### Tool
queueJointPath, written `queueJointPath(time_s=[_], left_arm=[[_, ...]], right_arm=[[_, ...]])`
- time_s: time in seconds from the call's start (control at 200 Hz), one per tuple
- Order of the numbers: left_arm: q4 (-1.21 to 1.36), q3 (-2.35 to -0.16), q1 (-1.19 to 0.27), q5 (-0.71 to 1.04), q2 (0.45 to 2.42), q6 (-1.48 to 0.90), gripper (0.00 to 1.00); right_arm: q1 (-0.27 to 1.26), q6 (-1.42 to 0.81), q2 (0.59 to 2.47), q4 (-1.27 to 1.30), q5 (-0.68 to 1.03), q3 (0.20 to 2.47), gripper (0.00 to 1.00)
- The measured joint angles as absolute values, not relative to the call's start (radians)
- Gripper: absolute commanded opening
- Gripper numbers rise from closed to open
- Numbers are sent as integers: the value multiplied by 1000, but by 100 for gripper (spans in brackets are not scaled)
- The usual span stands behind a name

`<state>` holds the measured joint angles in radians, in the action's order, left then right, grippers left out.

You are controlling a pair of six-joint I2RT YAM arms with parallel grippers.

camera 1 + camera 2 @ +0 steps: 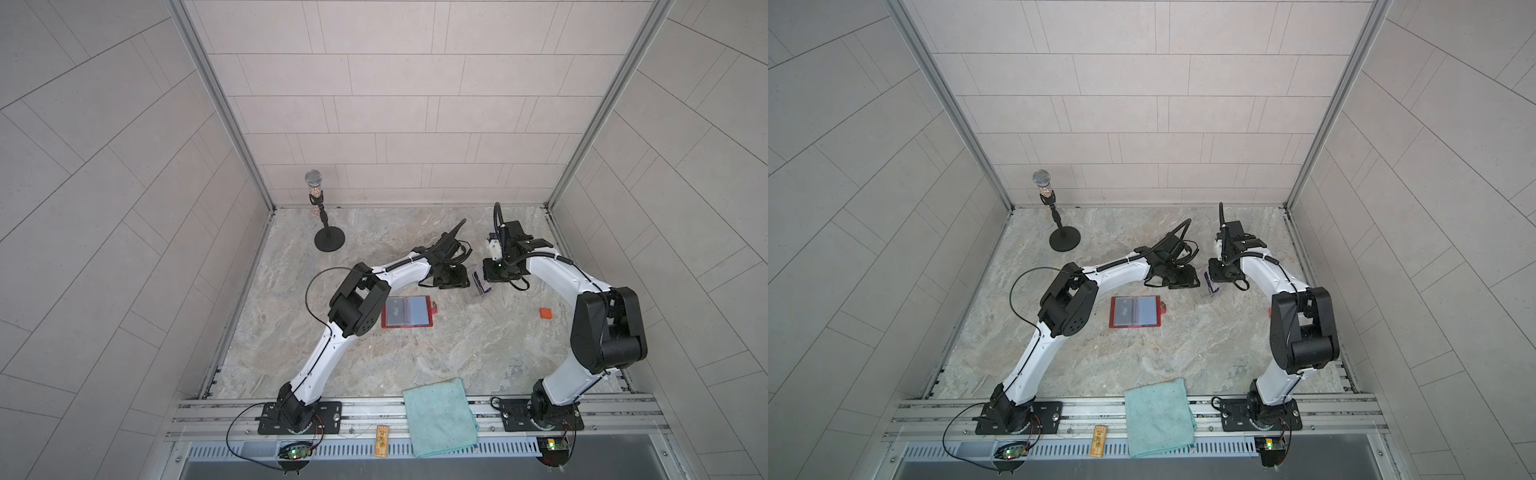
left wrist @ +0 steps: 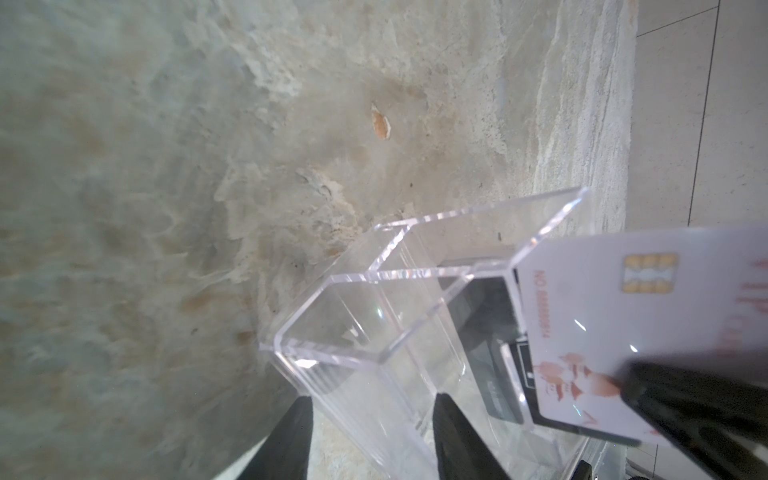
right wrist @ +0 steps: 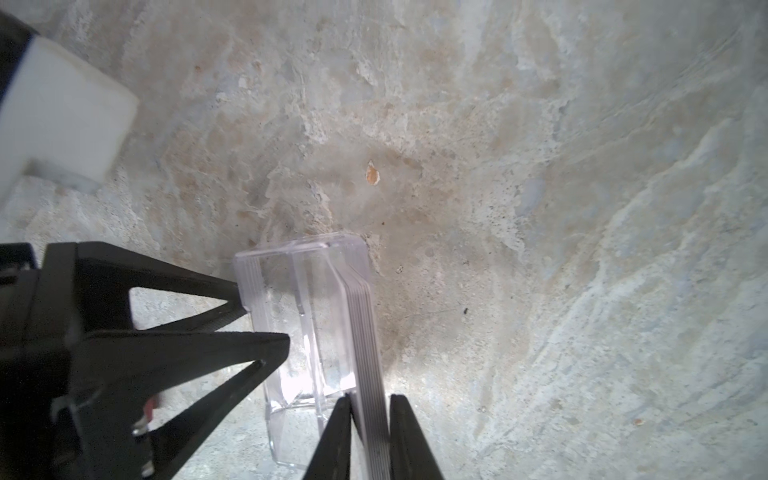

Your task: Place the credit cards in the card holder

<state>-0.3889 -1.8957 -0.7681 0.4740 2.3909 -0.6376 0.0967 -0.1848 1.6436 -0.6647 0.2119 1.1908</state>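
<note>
The red card holder [image 1: 409, 312] [image 1: 1136, 311] lies open and flat on the table, with clear sleeves showing in both top views. Behind it to the right stands a small clear plastic box [image 1: 477, 293] [image 2: 374, 332] [image 3: 299, 316]. My left gripper [image 2: 370, 424] [image 1: 459, 283] is closed across its front compartment. A stack of credit cards [image 3: 368, 353] stands edge-on at the box, and my right gripper [image 3: 370, 415] [image 1: 489, 275] is shut on it. The nearest card [image 2: 602, 324] is pale with a gold chip, and a dark one lies behind it.
A microphone on a round black stand [image 1: 328, 237] is at the back left. A small orange block [image 1: 545, 313] lies to the right, near the right arm's elbow. A teal cloth [image 1: 440, 417] hangs over the front rail, beside a small wooden tag [image 1: 381, 446].
</note>
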Motion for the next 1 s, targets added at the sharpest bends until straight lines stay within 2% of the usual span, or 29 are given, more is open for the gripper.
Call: queueJointPath(time_s=[0.105,0.26,0.335,0.721,0.836,0.996], left_arm=[[-387,-1893,-768,474,2390,-638,51],[-385,-1893,-768,474,2389,-638,51],[-385,-1892,-768,474,2389,-639,51],[-382,-1890,-768,475,2389,-639,51],[-381,-1889,-768,478,2388,-638,51],[-365,-1871,-764,501,2380,-640,56]], right_arm=[[95,-185,1644,-671,199,1191,31],[94,-183,1644,-678,182,1191,30],[93,-183,1641,-678,178,1191,27],[99,-186,1613,-679,223,1191,0],[99,-186,1611,-679,231,1191,0],[99,-188,1590,-684,236,1187,0]])
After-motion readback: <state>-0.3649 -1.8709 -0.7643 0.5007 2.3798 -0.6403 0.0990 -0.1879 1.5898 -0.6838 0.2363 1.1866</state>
